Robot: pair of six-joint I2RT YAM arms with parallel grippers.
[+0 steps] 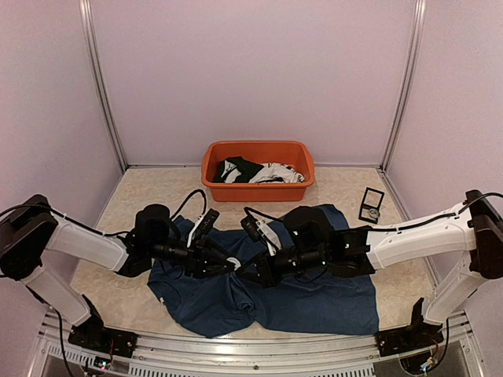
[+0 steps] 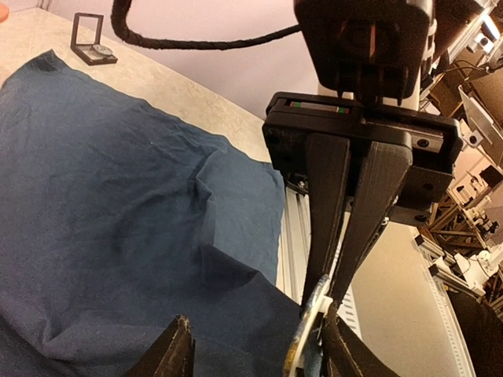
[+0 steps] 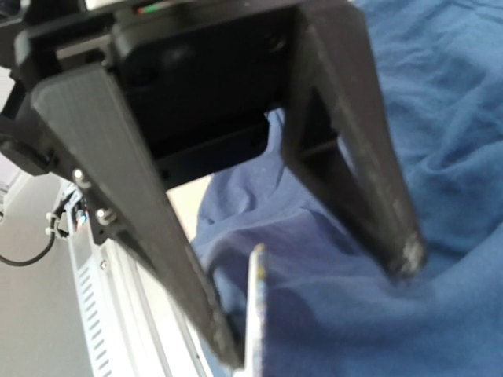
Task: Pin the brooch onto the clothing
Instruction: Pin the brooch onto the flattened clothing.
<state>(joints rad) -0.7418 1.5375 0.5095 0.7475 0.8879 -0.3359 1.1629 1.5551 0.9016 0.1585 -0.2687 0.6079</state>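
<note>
The clothing (image 1: 314,302), a navy T-shirt, lies spread and rumpled on the table (image 1: 126,196) and fills the left wrist view (image 2: 118,196) and the right wrist view (image 3: 440,118). Both arms meet over its left middle. My right gripper (image 1: 255,272) (image 2: 318,302) is shut on the brooch (image 2: 309,334) (image 3: 256,314), a thin pale disc seen edge-on just above the cloth. My left gripper (image 1: 226,265) (image 2: 255,314) (image 3: 318,310) stands open, with the brooch and a raised fold of cloth between its fingers. One of its fingers (image 2: 346,353) sits close beside the brooch. The right gripper's own fingers are out of the right wrist view.
An orange tub (image 1: 259,191) with black and white garments (image 1: 255,171) stands at the back centre. A small black framed box (image 1: 371,206) (image 2: 90,39) lies on the table at the right. The aluminium rail (image 1: 251,357) runs along the near edge.
</note>
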